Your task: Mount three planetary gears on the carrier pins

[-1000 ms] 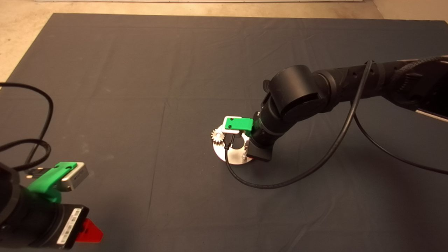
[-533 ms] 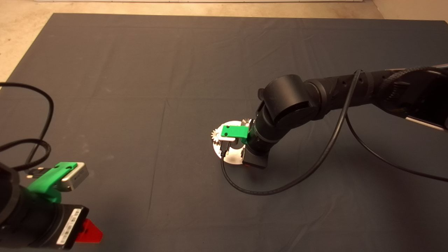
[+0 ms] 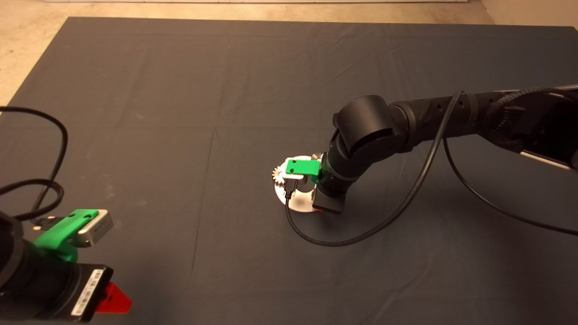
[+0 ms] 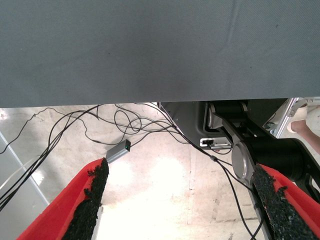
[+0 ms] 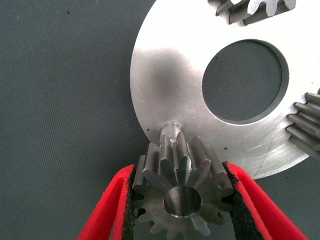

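My right gripper (image 5: 182,200) is shut on a silver planetary gear (image 5: 180,185) at the near edge of the shiny round plate (image 5: 170,75). A carrier pin (image 5: 171,128) rises from the plate into this gear, but the pin's end does not show in the gear's centre hole. Two more gears (image 5: 255,10) (image 5: 305,125) sit at other edges of the plate. In the head view my wrist covers most of the plate (image 3: 300,203); one gear (image 3: 277,174) peeks out at its left. My left gripper (image 4: 182,200) is open and parked at the lower left (image 3: 113,300).
A black cable (image 3: 361,234) loops from the right wrist onto the dark mat (image 3: 180,113) in front of the plate. The left wrist view shows floor, loose cables (image 4: 125,125) and the robot's base (image 4: 260,145) beyond the mat's edge.
The right arm has shifted slightly left and toward the front over the plate, carrying the gear with it. The left arm has not moved.
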Available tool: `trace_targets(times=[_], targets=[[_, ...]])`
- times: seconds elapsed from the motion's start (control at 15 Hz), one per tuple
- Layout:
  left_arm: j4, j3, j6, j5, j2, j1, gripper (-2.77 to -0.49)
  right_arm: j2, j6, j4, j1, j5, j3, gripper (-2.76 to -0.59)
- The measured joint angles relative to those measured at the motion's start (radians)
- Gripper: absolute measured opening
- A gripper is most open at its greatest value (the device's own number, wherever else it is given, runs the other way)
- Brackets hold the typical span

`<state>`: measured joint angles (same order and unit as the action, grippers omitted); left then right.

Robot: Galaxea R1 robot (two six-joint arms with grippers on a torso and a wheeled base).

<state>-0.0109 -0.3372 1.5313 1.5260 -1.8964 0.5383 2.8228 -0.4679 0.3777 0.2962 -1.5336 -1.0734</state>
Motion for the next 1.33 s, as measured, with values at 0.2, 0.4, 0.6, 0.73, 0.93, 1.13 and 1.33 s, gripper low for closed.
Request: trace_targets(times=[0.2,0.4,0.6,0.73,0.93,1.13,1.33], targets=[[-0.001,0.000,-0.001,0.000,0.004,0.000,-1.22,0.010,0.005,0.000,0.000,0.003,-0.004,-2.29],[-0.001,0.000,-0.001,0.000,0.008,0.000,-1.22,0.015,0.007,0.000,0.000,0.000,-0.007,-2.29],[-0.003,0.000,-0.002,0.000,0.016,0.000,-1.22,0.026,0.007,0.000,0.000,0.004,-0.009,-2.29],[-0.004,0.000,-0.002,0.000,0.021,0.000,-1.22,0.025,0.008,0.001,0.000,0.002,-0.009,-2.29],[-0.004,0.000,-0.002,0.000,0.025,0.000,-1.22,0.025,0.011,0.009,0.000,0.002,-0.009,-2.29],[-0.004,0.000,-0.008,0.000,0.033,0.000,-1.22,0.026,0.012,0.027,0.000,0.001,-0.011,-2.29],[-0.007,0.000,-0.012,0.000,0.043,0.000,-1.22,0.025,0.014,0.041,-0.006,0.002,-0.013,-2.29]])
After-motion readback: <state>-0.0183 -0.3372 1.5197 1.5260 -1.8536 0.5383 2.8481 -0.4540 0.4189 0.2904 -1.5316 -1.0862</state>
